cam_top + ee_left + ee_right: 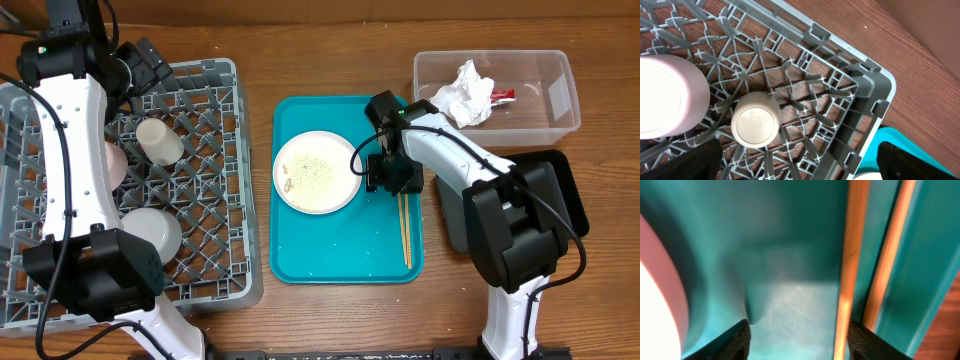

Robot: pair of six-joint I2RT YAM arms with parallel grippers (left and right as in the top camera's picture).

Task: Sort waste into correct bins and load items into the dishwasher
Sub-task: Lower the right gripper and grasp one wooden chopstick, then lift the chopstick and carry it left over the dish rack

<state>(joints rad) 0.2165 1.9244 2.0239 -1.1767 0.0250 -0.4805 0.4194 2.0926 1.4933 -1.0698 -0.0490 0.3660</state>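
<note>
The chopsticks (404,232) are being shown lying flat along the 3 o'clock edge of the teal tray (330,250), at 3 o'clock of the white plate (318,172), with their long axis running from 12 to 6 o'clock. The right gripper (797,325) is being held low over their 12 o'clock ends with its jaws partly apart, one stick between the fingers and nothing clamped. The left gripper (800,162) is being held fully spread and empty over the grey rack (230,120). The sticks' upper ends are being hidden by the right gripper in the overhead view, and whether a finger is touching a stick cannot be told from the blurred wrist view.

A teal serving tray (340,250) lies on the brown wooden table (330,45).
</note>
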